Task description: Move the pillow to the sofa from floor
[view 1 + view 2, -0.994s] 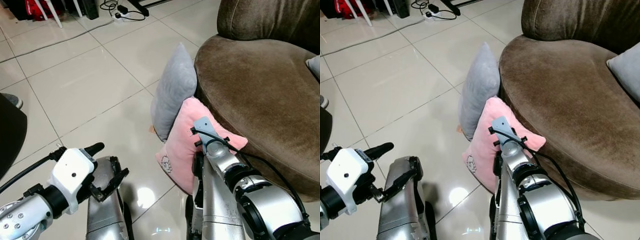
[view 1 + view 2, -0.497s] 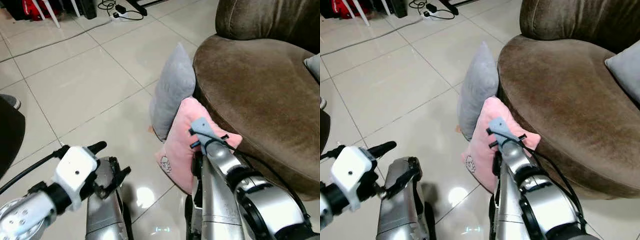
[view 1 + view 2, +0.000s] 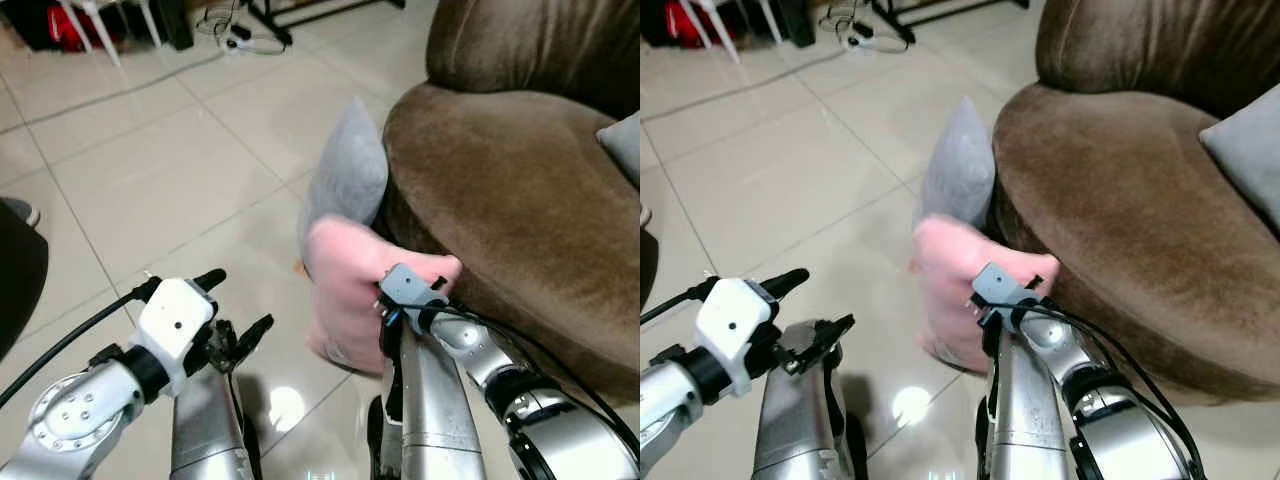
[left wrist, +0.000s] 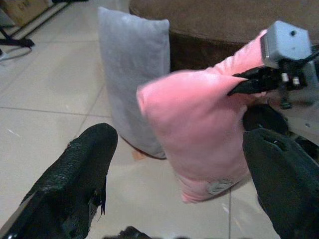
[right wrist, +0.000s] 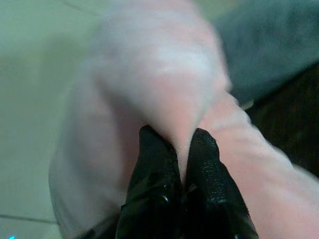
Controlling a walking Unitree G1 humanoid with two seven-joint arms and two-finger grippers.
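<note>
Pinching pink pillow (image 3: 345, 290) between right jaws.

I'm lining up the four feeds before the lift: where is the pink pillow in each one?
Left eye: pink pillow at centre, against the brown sofa, right gripper clamped on its upper edge.
Right eye: centre, left of the sofa.
Left wrist: middle, between the open left gripper's fingers.
Right wrist: blurred, pinched in the fingers.
Shared landmark: grey pillow behind it.

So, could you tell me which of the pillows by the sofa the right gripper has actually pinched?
The pink pillow: the right gripper is shut on a fold of it. The grey pillow behind leans untouched against the sofa.
</note>
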